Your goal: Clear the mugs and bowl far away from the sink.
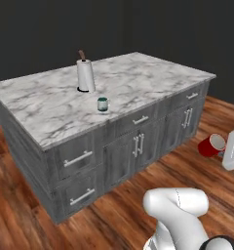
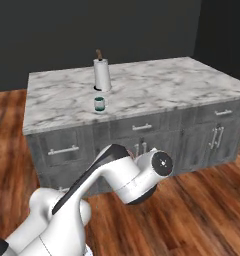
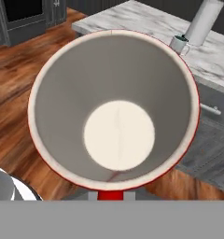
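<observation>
End effector (image 1: 225, 149) clamps red mug (image 1: 211, 145) — grey mug (image 1: 103, 104) on island.

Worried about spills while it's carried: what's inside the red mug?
The red mug, carried off the island, looks empty in the hand view: bare grey-white wall and clean pale bottom. Its outside and handle are mostly hidden there.

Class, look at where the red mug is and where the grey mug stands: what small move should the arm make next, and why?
Probably carry the red mug toward the island counter and lower it there. The gripper holds it out over the wooden floor, away from the counter, while the grey mug already stands on the marble near the paper towel roll.
</observation>
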